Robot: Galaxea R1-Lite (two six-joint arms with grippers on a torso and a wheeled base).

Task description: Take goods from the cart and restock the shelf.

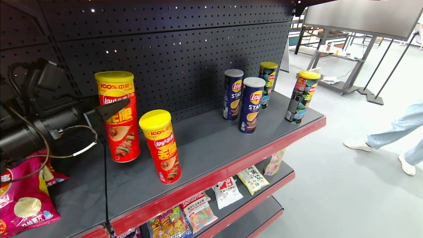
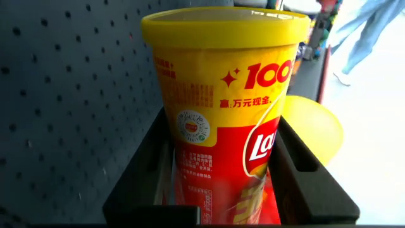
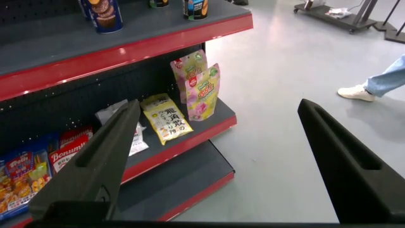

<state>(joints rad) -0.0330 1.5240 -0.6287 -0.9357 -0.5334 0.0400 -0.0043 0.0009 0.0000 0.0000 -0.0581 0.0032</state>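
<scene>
Hiding the gripper's far finger in the head view and running off-frame at its base in the left wrist view, the tall red cylindrical chip can with a yellow plastic lid (image 1: 123, 138) is held upright in the air above the dark grey shelf board with a red front edge (image 1: 211, 145), just beside a second red can (image 1: 162, 148). The left arm is sitting level over the shelf, its left gripper (image 2: 221, 120) clasping the tall can's upper half, one black finger on each side. The right gripper (image 3: 218, 107) is hanging spread wide, holding nothing, near the lower shelves.
</scene>
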